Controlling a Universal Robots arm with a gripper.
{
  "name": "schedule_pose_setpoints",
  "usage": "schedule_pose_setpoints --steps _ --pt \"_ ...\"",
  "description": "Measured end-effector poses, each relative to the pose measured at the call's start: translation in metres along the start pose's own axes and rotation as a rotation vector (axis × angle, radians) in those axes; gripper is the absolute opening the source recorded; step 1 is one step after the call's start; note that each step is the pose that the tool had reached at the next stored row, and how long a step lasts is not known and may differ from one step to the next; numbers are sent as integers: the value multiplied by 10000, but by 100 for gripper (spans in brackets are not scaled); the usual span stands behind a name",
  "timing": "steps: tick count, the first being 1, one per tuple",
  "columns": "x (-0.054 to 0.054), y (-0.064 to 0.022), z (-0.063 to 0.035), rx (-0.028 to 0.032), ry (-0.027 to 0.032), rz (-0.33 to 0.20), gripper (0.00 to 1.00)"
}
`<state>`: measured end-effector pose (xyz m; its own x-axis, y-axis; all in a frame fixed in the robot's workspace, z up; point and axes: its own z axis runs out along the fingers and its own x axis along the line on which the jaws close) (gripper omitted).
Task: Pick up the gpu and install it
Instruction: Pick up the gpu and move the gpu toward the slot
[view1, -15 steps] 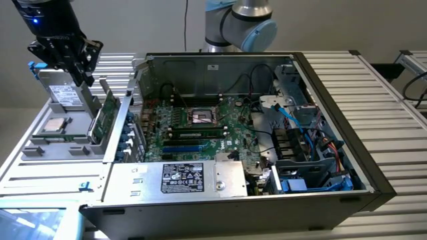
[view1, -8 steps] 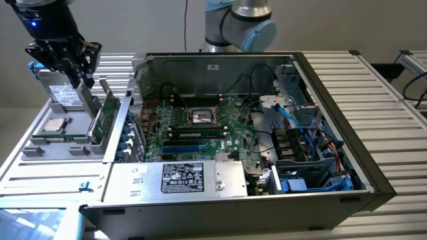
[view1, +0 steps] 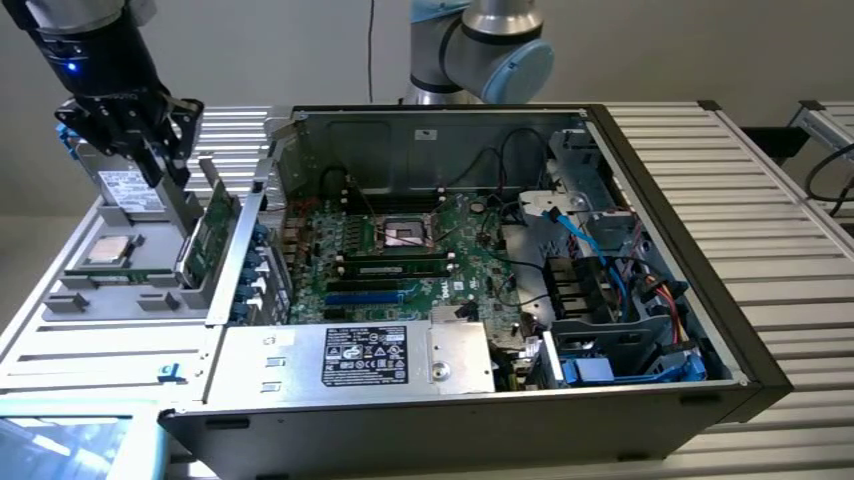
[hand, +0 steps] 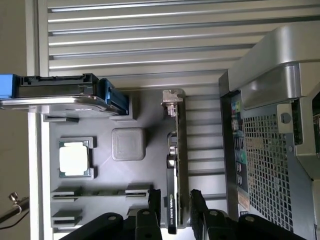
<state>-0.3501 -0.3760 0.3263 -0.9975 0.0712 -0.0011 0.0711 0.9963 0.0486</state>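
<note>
1. gpu (view1: 210, 232) (hand: 176, 165): upright on its long edge in a slot of the grey holder, outside the case. Green board face visible in the exterior view; seen edge-on from the wrist, with the metal bracket at the end away from the gripper.
2. gripper (view1: 167, 178) (hand: 175, 200): over one end of the gpu, jaws spread, one black fingertip (hand: 154, 200) on each side of the card's edge. Contact with the card not discernible.
3. grey holder (view1: 127, 300) (hand: 150, 125): also carrying a square processor chip (view1: 107, 252) (hand: 75, 159) in a recess and a silver drive box (view1: 127, 190) (hand: 50, 97), both on the side of the gpu away from the case.
4. computer case (view1: 694, 330) (hand: 265, 70): lying open, just beside the holder, on the exterior view's right of it. Perforated rear panel facing the gpu.
5. motherboard (view1: 400, 285): inside the case, with a memory stick (view1: 394, 268) seated. Labelled power supply (view1: 354, 358) along the near wall, blue cables (view1: 587, 250) toward the exterior view's right.
6. slatted table (view1: 781, 170) (hand: 150, 35): beneath holder and case.
7. robot arm (view1: 487, 50): joint visible behind the case.
</note>
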Motion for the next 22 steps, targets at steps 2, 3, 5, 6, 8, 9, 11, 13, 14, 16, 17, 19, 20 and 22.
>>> schedule_pose_setpoints --steps 2,3,5,6,8,9,11,13,14,16,17,19,20,22 --pt "0 -6 36 0 0 0 38" --pt "0 -9 55 -1 -2 0 38" --pt "-1 -16 91 -1 -1 0 38" --pt "-1 -19 109 0 -1 0 38" --pt "-1 -25 145 -3 0 0 38" --pt "-2 -32 162 -20 0 -2 38" --pt "-3 -50 197 -72 5 0 38" --pt "-4 -74 234 -119 8 0 38" --pt "-5 -86 252 -134 9 0 38" --pt "-7 -112 287 -153 7 0 38" --pt "-8 -120 305 -155 6 0 38" --pt "-7 -122 340 -155 7 1 40" --pt "-7 -123 358 -154 7 1 40" --pt "-7 -125 395 -154 7 0 46"
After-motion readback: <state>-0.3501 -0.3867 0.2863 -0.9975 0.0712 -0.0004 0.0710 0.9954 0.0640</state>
